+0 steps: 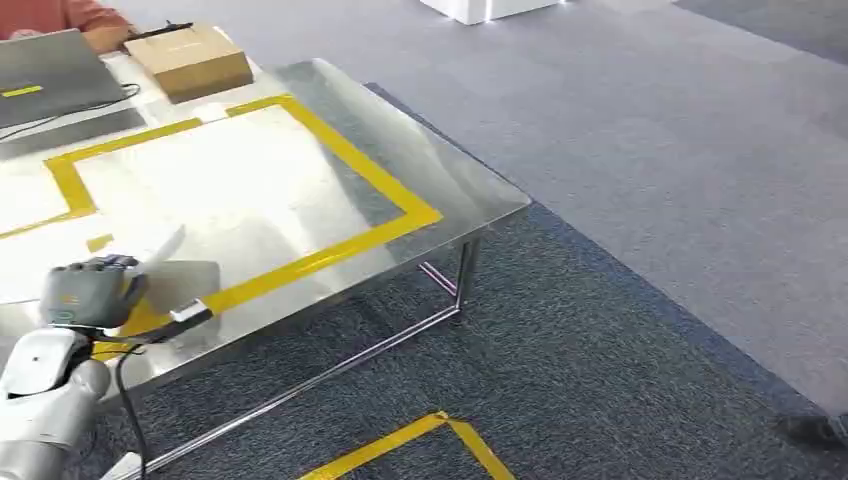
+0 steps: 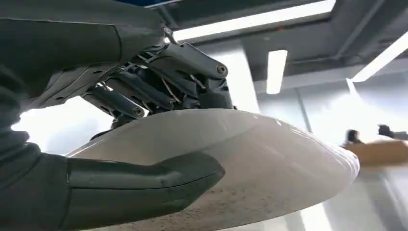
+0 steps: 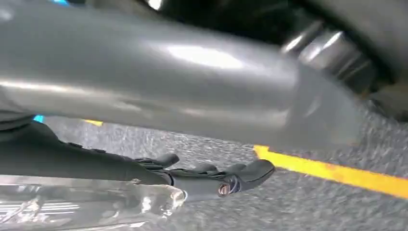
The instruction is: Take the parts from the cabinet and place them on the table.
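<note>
Left hand [image 2: 144, 139] gripping pale part [image 2: 269, 163], over steel table [image 1: 440, 170]

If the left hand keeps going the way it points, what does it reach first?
Probably the bare steel table inside the yellow tape. The left hand, holding a pale part, points across it; nothing else seems to stand in that line, though depth is unclear.

The table [image 1: 440, 170] lies bare inside the yellow tape frame [image 1: 370, 175]; a cardboard box [image 1: 190, 62] and laptop [image 1: 50, 75] crowd its far end.
</note>
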Robot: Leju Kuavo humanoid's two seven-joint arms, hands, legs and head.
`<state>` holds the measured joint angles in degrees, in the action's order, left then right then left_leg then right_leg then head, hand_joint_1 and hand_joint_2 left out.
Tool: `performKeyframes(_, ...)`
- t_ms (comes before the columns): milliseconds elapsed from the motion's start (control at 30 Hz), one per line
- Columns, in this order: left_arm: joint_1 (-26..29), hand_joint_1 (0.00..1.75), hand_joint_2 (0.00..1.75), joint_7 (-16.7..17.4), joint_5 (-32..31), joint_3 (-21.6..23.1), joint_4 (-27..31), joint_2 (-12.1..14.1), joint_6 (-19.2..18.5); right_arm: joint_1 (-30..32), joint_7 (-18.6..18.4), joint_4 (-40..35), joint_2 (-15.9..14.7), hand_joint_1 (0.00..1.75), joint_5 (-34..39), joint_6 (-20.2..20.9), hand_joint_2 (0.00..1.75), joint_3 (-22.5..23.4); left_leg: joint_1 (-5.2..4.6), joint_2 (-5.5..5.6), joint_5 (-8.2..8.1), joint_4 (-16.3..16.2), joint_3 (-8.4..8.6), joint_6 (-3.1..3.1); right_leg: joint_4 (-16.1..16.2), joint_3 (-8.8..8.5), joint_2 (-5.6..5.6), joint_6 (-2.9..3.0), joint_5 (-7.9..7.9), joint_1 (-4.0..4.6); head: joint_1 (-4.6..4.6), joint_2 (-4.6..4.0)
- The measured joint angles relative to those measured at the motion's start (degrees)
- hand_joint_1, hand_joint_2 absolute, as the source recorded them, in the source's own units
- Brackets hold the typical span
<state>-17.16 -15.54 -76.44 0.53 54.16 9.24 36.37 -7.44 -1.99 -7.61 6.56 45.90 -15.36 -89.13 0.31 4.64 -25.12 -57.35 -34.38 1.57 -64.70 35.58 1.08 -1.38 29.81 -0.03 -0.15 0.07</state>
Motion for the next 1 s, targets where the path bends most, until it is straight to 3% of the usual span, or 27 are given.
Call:
performKeyframes(33,-0.1,1.61,1.75,-0.2,-0.4,1.4,-0.8,-0.6,0.0,0.0,0.0,0.0,0.0,0.0,-0.1,0.1,0.0,0.0,0.06,0.78,-0.03,0.0,0.07,-0.09,5.1,-2.22,2.1,0.29,-2.34,-0.08,0.04,0.0)
performKeyframes(67,-0.2,1.61,1.75,-0.2,-0.6,2.4,-1.6,-1.1,0.2,0.1,0.0,0.0,0.0,0.0,-0.2,0.2,0.0,0.0,-0.1,1.32,0.01,-0.1,-0.22,-0.45,6.6,-2.93,4.86,0.62,-1.71,-0.54,-0.13,0.0)
performKeyframes(100,-0.5,1.61,1.75,-0.2,-0.9,3.2,-2.2,-1.3,0.3,0.1,0.0,0.0,0.0,0.0,-0.2,0.2,0.0,0.0,0.09,1.95,0.15,-0.3,-0.72,-0.78,7.7,-3.63,4.49,0.44,-1.52,-0.57,-0.07,0.0)
performKeyframes(200,-0.7,1.61,1.75,-0.5,-1.7,4.7,-3.5,-1.6,0.5,0.1,-0.1,0.0,0.0,0.0,-0.3,0.3,0.0,0.0,0.37,3.95,0.63,0.1,-1.02,-2.04,7.7,-3.8,2.94,0.85,-1.68,-0.4,-0.11,0.0)
performKeyframes(233,-0.8,1.61,1.75,-0.5,-2.5,5.5,-3.9,-1.6,0.6,0.1,-0.1,0.0,0.0,0.0,-0.4,0.3,0.0,0.0,0.27,2.52,0.08,-0.4,-1.09,-2.16,8.2,-4.21,1.8,1.23,-1.95,-0.77,-0.04,0.0)
performKeyframes(267,-1.2,1.61,1.75,-0.6,-3.0,6.4,-4.3,-1.7,0.8,0.1,-0.2,0.0,0.0,0.0,-0.4,0.3,0.0,0.0,-0.05,-0.79,-1.5,-2.4,-2.05,-2.37,8.5,-4.43,1.15,1.64,-1.93,-0.74,-0.66,0.0)
performKeyframes(300,-1.5,1.61,1.75,-0.8,-3.4,7.6,-4.6,-2.1,0.8,0.2,-0.3,0.0,0.0,0.0,-0.5,0.3,0.0,0.0,-0.02,-2.72,-3.65,-6.4,-3.99,-2.65,8.5,-4.51,0.09,1.76,-1.86,-0.63,-0.98,0.0)
performKeyframes(367,-1.4,1.61,1.75,-0.9,-4.0,9.7,-5.0,-2.9,0.9,0.3,-0.4,0.0,0.0,0.0,-0.5,0.3,0.0,0.0,0.24,-3.98,-7.09,-14.9,-8.21,-2.98,8.4,-4.58,-1.74,2.02,-1.62,-0.55,-0.92,0.0)
performKeyframes(400,-1.3,1.61,1.75,-0.8,-4.6,11.2,-5.3,-3.4,0.9,0.4,-0.4,0.0,0.0,0.0,-0.5,0.3,0.0,0.0,0.42,-4.19,-7.47,-17.6,-9.6,-3.13,8.4,-4.61,-2.75,1.99,-1.49,-0.55,-0.9,0.0)
performKeyframes(433,-1.2,1.61,1.75,-0.5,-4.9,12.4,-5.5,-3.7,0.9,0.4,-0.4,0.0,0.0,0.0,-0.5,0.4,0.0,0.0,0.56,-4.29,-6.31,-17.0,-9.23,-3.23,8.4,-4.73,-3.54,1.94,-1.36,-0.55,-0.9,0.0)
performKeyframes(500,-1.4,1.61,1.75,-0.2,-5.1,14.0,-5.7,-4.3,0.9,0.3,-0.4,0.0,0.0,0.0,-0.5,0.4,0.0,0.0,0.62,-5.08,-1.42,-8.9,-4.85,-3.14,8.4,-5.27,-5.03,1.65,-0.97,-0.56,-0.92,0.0)
performKeyframes(533,-1.6,1.61,1.75,-0.1,-5.1,14.5,-5.7,-4.5,0.9,0.3,-0.4,0.0,0.0,0.0,-0.5,0.4,0.0,0.0,0.52,-6.65,0.6,-4.3,-2.18,-2.86,8.4,-5.65,-5.59,1.42,-0.75,-0.54,-0.96,0.0)
performKeyframes(567,-1.9,1.61,1.75,-0.1,-5.2,15.0,-5.8,-4.7,0.9,0.3,-0.4,0.0,0.0,0.0,-0.5,0.4,0.0,0.0,-0.12,-9.72,0.36,-1.1,-0.18,-2.59,8.4,-5.96,-6.18,1.01,-0.44,-0.24,-0.87,0.0)
performKeyframes(633,-2.5,1.61,1.75,0.2,-5.1,16.2,-5.8,-5.2,0.8,0.3,-0.4,0.0,0.0,0.0,-0.4,0.3,0.0,0.0,-0.49,-9.21,-0.19,-0.1,-0.14,-1.8,8.2,-6.02,-7.47,0.39,0.01,0.11,-0.74,0.0)
performKeyframes(700,-2.3,1.61,1.75,0.6,-4.6,17.0,-5.9,-5.1,0.7,0.1,-0.4,0.0,0.0,0.0,-0.3,0.3,0.0,0.0,-0.65,-7.64,-0.19,0.0,-0.2,-1.17,8.4,-6.56,-9.0,-0.14,0.31,0.04,-0.77,0.0)
performKeyframes(733,-2.4,1.61,1.75,0.7,-4.5,17.3,-5.9,-5.2,0.7,0.1,-0.3,0.0,0.0,0.0,-0.3,0.3,0.0,0.0,-0.1,-7.08,0.08,0.4,0.12,-0.73,8.2,-6.25,-8.52,-0.58,0.8,-0.21,-0.83,0.0)
performKeyframes(767,-2.5,1.61,1.75,0.9,-4.4,17.8,-5.9,-5.6,0.7,0.0,0.0,0.0,0.0,0.0,-0.3,0.1,0.0,0.0,0.02,-6.84,0.08,0.4,0.16,-0.47,6.4,-5.61,-4.62,-0.91,2.01,-0.43,-0.37,0.0)
performKeyframes(800,-2.7,1.61,1.75,1.1,-4.3,18.2,-5.9,-5.6,0.7,0.0,0.1,0.0,0.0,0.0,0.0,-0.3,0.0,0.0,0.06,-6.37,0.09,0.4,0.13,-0.07,2.9,-4.02,-2.51,-1.02,3.83,-0.56,-0.05,0.02)
performKeyframes(867,-2.6,1.61,1.75,1.4,-4.2,19.0,-5.9,-5.9,0.7,0.3,0.0,0.0,0.0,0.0,0.7,-0.4,0.0,0.0,0.05,-5.34,0.03,0.4,0.06,0.11,-7.7,1.51,-1.19,-1.32,8.05,-0.65,0.04,0.0)
performKeyframes(900,-2.5,1.61,1.75,1.5,-4.1,19.3,-5.9,-5.9,0.7,0.4,0.0,0.0,0.0,0.0,0.9,-0.4,0.0,0.0,0.05,-4.87,0.03,0.4,0.11,0.11,-10.2,3.24,-1.18,-1.44,8.3,-0.64,0.13,0.0)
performKeyframes(933,-2.4,1.61,1.75,1.5,-4.1,19.6,-5.9,-6.0,0.7,0.5,0.1,0.0,0.0,0.0,1.0,-0.4,0.0,0.0,0.05,-4.53,0.02,0.4,0.16,0.09,-10.1,3.59,-1.19,-1.48,7.31,-0.64,0.13,0.0)
performKeyframes(967,-2.4,1.61,1.75,1.6,-4.0,19.8,-5.9,-6.0,0.7,0.4,0.1,0.0,0.0,0.0,1.0,-0.4,0.0,0.0,0.08,-4.21,-0.03,0.4,0.25,0.02,-7.5,2.78,-1.2,-1.44,4.96,-0.69,0.15,0.0)
performKeyframes(1000,-2.4,1.61,1.75,1.6,-3.9,20.0,-5.9,-6.1,0.7,0.3,0.0,0.0,0.0,0.0,1.0,-0.4,0.0,0.0,0.15,-3.96,-0.14,0.4,0.45,-0.15,-2.8,0.83,-1.2,-1.37,1.91,-0.8,0.13,0.0)
